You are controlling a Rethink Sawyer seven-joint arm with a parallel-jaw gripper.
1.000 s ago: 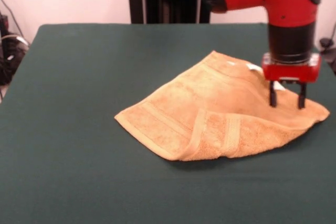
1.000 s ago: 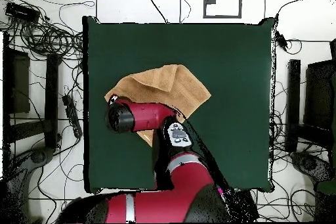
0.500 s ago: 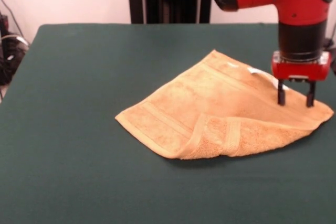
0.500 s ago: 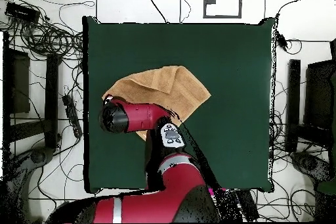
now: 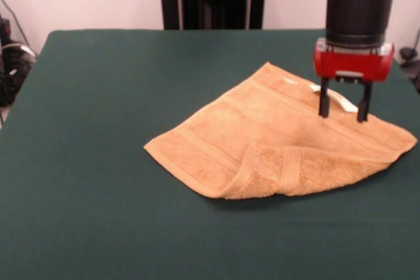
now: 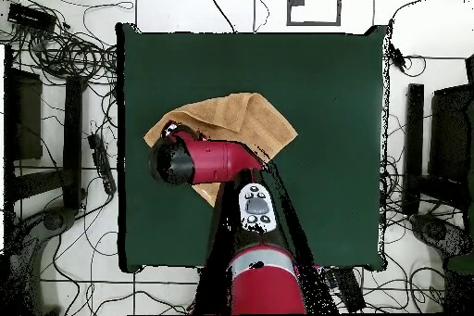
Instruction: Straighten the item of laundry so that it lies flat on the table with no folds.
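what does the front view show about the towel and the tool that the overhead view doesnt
Only the front view shows the tool itself: two dark fingers spread apart, open, empty, above the towel beside its white label. It also shows the near edge folded over into a thick doubled hem.

Only the overhead view shows the whole table, with the towel toward one side edge and the arm's head hiding the tool and part of the cloth.

Both show the golden-orange towel not yet flat on the green table.
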